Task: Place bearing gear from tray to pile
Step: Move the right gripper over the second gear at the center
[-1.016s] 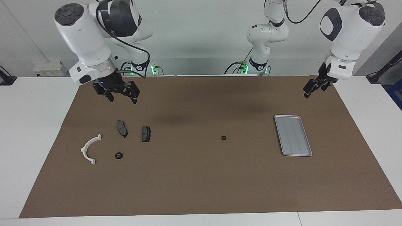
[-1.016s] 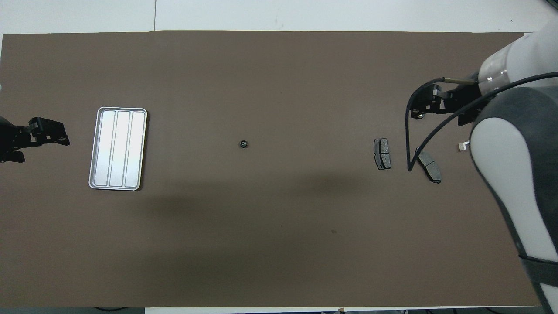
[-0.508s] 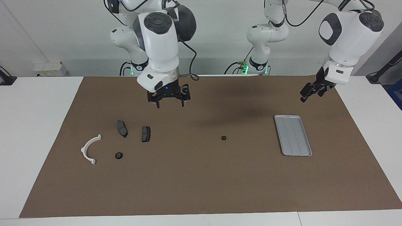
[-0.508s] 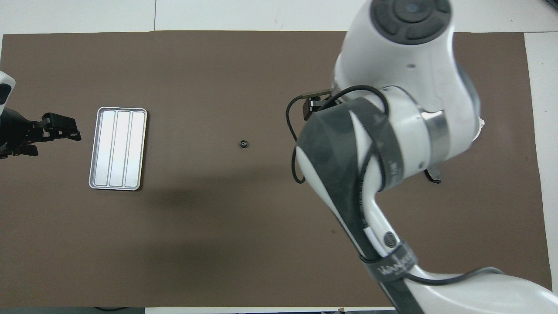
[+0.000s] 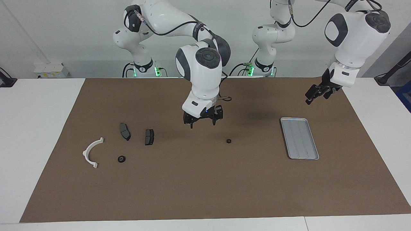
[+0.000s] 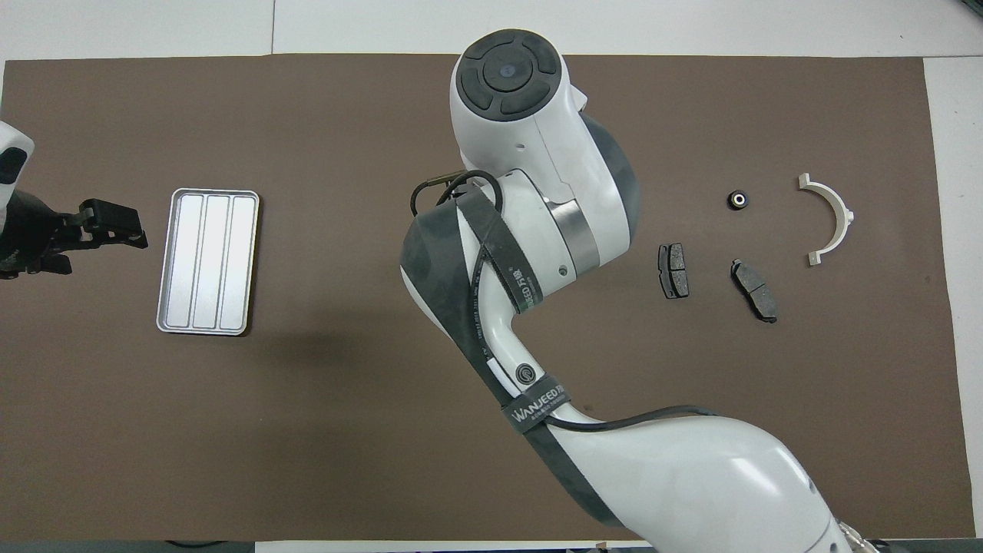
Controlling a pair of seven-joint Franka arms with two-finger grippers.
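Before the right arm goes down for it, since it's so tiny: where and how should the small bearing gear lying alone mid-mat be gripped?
Probably from straight above, fingers closing across the outer rim. The bearing gear looks to lie flat on the brown mat like a low ring, with bare mat all round, so any closing direction seems free. The right gripper, open and pointing down, hangs over the mat beside it.

We see a ridged, matt silver metal tray [image 5: 300, 138], a smooth white plastic arc bracket [image 5: 91, 152], and a matt brown mat [image 5: 205, 192].
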